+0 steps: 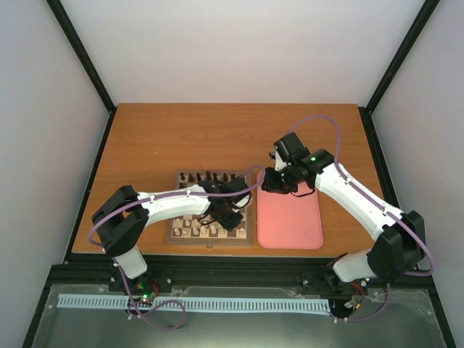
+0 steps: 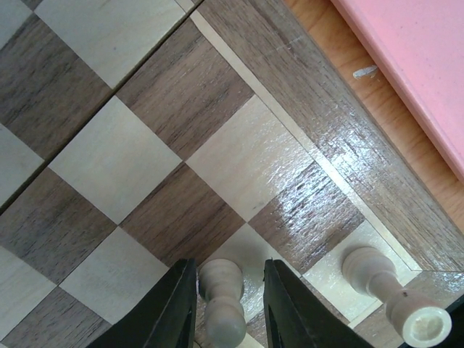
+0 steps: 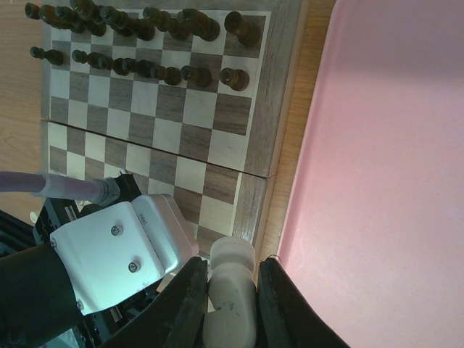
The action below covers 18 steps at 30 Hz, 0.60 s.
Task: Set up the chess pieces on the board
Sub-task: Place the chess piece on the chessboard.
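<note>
Wooden tabletop [image 1: 181, 130] overhead, cream chess pieces [image 1: 194, 230] partly fill the near rows of the board [image 1: 251, 230]; left wrist, the left gripper [image 2: 225, 293] stands slack around a standing pawn [image 2: 220, 279]; right wrist, the right gripper [image 3: 230, 290] clenches an unplaced cream piece [image 3: 232, 255] above the board's edge.

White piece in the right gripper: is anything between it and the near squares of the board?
Yes. The left arm hangs over the near rows of the board, right beside the white chess piece held in the right gripper. It blocks the way to those squares.
</note>
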Each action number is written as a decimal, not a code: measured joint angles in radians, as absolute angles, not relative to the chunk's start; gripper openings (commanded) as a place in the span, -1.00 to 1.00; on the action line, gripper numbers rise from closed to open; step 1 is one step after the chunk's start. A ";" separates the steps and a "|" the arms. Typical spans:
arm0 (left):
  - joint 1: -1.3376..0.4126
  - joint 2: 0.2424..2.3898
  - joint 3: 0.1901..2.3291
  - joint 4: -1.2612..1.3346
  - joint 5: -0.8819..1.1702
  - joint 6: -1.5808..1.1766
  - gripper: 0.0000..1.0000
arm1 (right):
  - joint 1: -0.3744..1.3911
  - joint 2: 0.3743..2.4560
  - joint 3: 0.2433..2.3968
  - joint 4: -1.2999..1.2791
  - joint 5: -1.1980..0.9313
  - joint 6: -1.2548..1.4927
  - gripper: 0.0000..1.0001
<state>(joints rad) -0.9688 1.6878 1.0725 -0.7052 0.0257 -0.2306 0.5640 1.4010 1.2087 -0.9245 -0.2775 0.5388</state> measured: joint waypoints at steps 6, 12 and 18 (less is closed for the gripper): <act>-0.969 1.688 1.079 -0.710 0.001 -0.231 -0.36 | 0.563 1.401 1.209 -0.924 -0.278 0.538 -0.62; -0.969 1.689 1.113 -0.713 -0.023 -0.230 -0.29 | 0.562 1.407 1.209 -0.925 -0.279 0.535 -0.62; -0.969 1.689 1.135 -0.713 -0.019 -0.227 -0.22 | 0.561 1.416 1.209 -0.926 -0.281 0.527 -0.62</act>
